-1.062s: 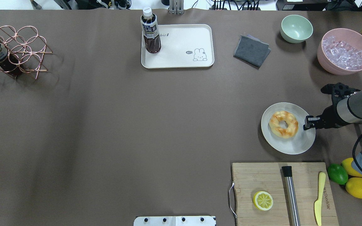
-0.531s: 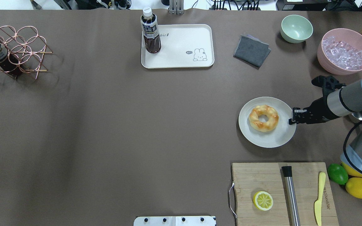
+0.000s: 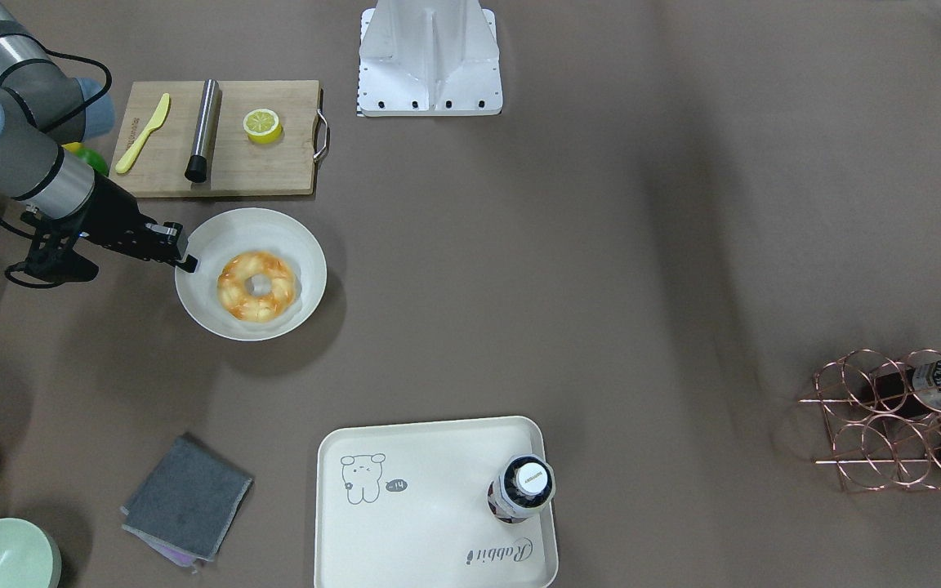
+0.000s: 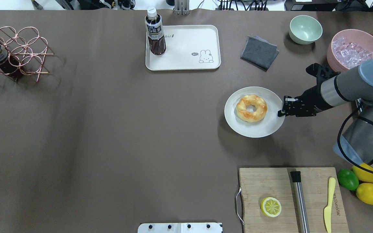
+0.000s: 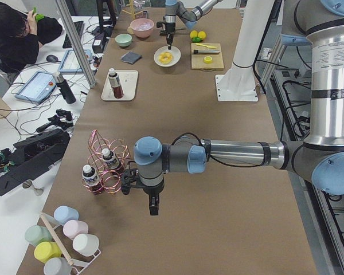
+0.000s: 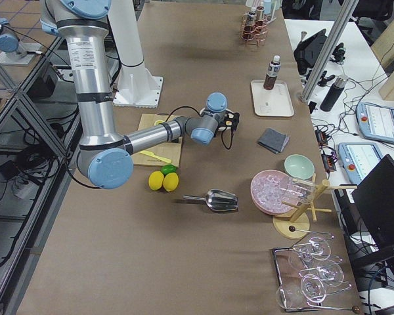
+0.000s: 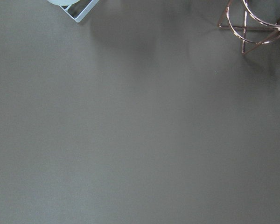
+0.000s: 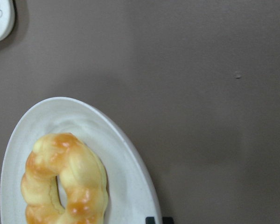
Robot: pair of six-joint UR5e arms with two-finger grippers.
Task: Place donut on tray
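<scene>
Pinching the plate (image 3: 295, 237) holding the donut (image 3: 257, 285), the right claw (image 3: 185, 260) sits apart from the "Rabbit" tray (image 3: 425, 523)

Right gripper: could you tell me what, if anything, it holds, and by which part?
The right gripper holds the round plate by its rim, on the arm's side; the donut lies on it.

I've got the donut (image 4: 251, 108) lying flat, hole up, on a round white plate (image 4: 264, 128); golden-yellow ring, lumpy, w/ orange-brown glaze patches. Tray (image 4: 186, 48) sits flat at the table's far edge, well apart from the donut; cream-white rect., rounded corners, raised rim, grey animal drawing + script; a bottle (image 4: 155, 35) stands upright in one corner.
</scene>
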